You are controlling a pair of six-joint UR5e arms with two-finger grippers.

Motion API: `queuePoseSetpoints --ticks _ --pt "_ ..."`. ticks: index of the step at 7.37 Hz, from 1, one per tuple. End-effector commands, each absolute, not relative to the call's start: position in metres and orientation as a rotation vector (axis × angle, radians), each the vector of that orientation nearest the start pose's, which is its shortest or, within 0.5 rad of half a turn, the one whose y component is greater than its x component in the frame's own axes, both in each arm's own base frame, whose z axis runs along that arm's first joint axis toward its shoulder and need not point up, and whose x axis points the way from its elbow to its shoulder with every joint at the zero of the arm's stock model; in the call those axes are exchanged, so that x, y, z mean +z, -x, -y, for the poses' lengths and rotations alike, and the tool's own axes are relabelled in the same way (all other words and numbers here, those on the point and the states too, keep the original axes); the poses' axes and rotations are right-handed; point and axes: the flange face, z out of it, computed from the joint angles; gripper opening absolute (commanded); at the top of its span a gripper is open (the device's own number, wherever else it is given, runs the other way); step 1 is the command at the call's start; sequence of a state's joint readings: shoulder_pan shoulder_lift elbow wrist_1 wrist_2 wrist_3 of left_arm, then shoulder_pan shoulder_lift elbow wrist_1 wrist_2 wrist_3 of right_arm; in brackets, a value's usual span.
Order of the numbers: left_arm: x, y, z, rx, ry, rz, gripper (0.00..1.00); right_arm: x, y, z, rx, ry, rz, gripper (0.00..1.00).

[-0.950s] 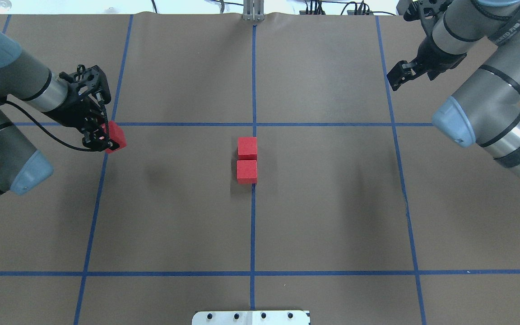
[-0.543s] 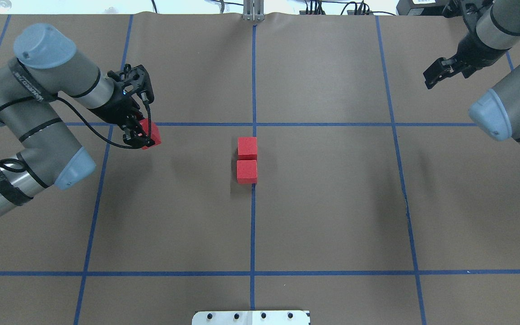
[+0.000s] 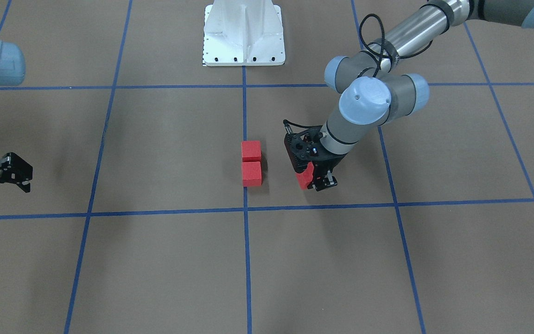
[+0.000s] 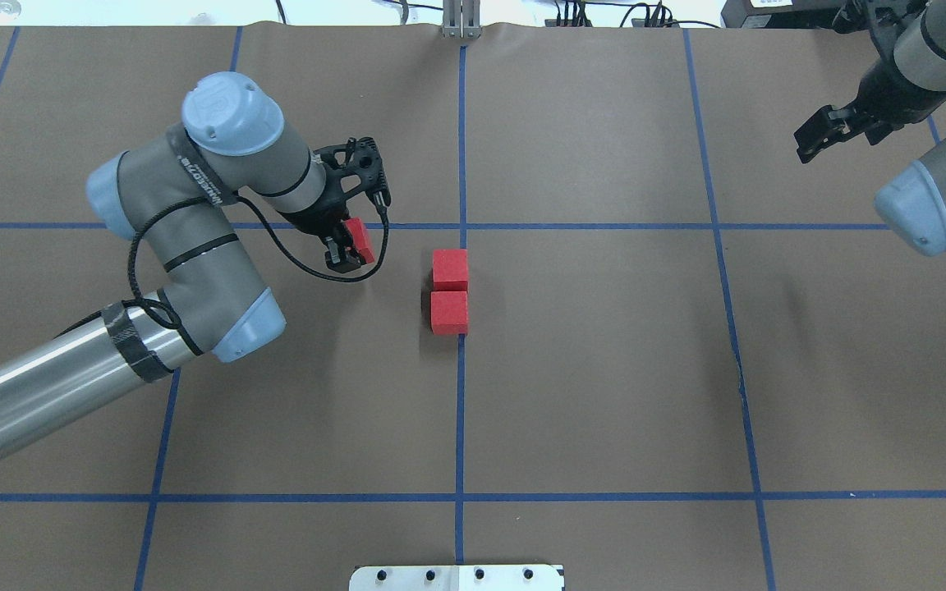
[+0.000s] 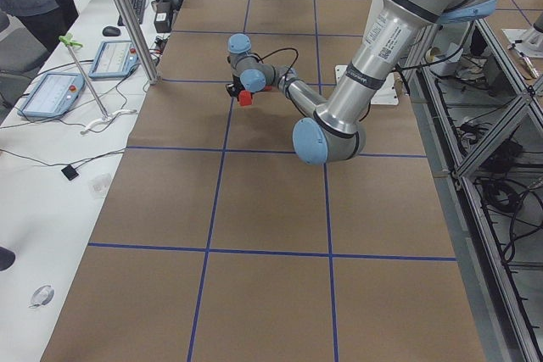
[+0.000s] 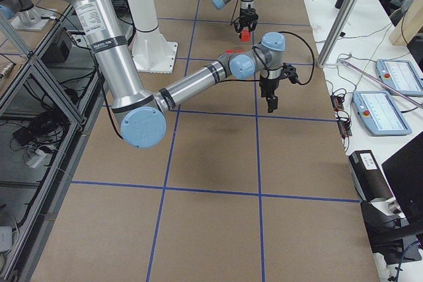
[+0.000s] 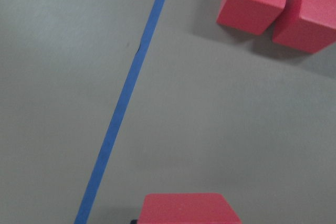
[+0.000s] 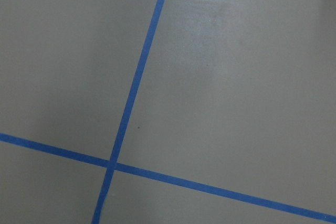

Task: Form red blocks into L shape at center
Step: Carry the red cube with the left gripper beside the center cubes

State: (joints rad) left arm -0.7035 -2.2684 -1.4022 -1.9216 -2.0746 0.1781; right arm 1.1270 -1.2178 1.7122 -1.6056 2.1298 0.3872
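Observation:
Two red blocks sit edge to edge on the middle blue tape line at the center; they also show in the front view and the left wrist view. My left gripper is shut on the third red block, held above the floor left of the pair; it shows in the front view and at the left wrist view's bottom edge. My right gripper is open and empty at the far right, high above the floor.
The white robot base stands at the near edge on the middle line. Blue tape lines split the brown floor into squares. The left arm's elbow hangs over the left-middle area. The right wrist view shows only tape lines.
My left gripper has carried the red block rightward, from the left grid line to just left of the pair. My right gripper has drawn back toward the far right.

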Motion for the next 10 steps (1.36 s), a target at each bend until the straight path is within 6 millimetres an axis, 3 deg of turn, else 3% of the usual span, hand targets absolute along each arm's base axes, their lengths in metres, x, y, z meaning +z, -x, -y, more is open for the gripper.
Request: queuePoseSetpoints --ticks 1,2,8,10 --pt "0.249 -0.538 0.546 1.209 -0.718 -0.748 0.00 0.414 0.186 0.594 -0.163 -0.177 0.678 1.00" --pt "0.250 -0.537 0.547 1.281 -0.753 -0.725 0.00 0.414 0.184 0.595 -0.158 -0.177 0.677 1.00" --pt "0.249 -0.567 0.522 1.326 -0.757 -0.696 0.00 0.414 0.184 0.595 -0.131 -0.168 0.678 1.00" --pt "0.230 -0.577 0.515 1.361 -0.787 -0.702 0.00 0.414 0.182 0.596 -0.128 -0.170 0.677 1.00"
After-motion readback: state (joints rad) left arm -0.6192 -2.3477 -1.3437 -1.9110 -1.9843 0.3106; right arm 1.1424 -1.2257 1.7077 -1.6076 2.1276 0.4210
